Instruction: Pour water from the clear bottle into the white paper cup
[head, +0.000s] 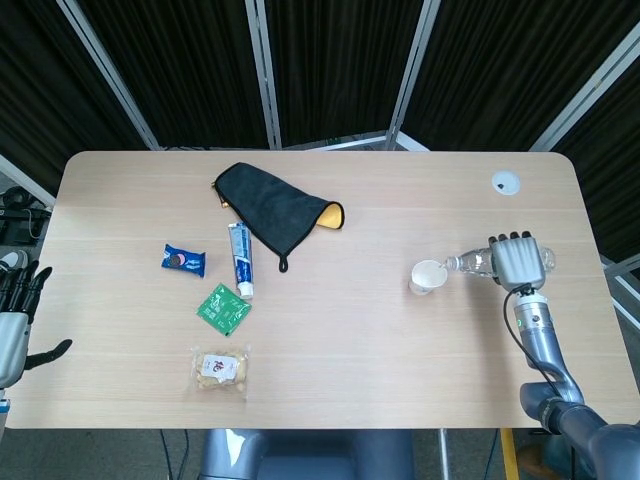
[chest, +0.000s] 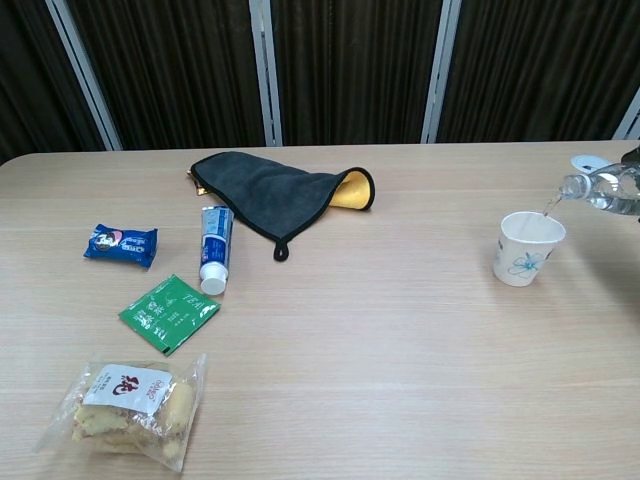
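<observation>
The white paper cup (head: 428, 276) (chest: 527, 248) with a blue print stands upright at the table's right side. My right hand (head: 518, 262) grips the clear bottle (head: 470, 264) (chest: 602, 189), tipped almost flat with its open neck just over the cup's right rim. A thin stream of water runs from the neck into the cup in the chest view. The bottle's neck and part of its body show at the chest view's right edge. My left hand (head: 15, 315) hangs off the table's left edge, fingers spread, holding nothing.
A dark cloth (head: 275, 208) with a yellow lining lies at the back middle. A toothpaste tube (head: 239, 258), a blue snack packet (head: 184, 260), a green sachet (head: 223, 308) and a bagged pastry (head: 220, 370) lie at the left. A white disc (head: 505, 181) sits back right.
</observation>
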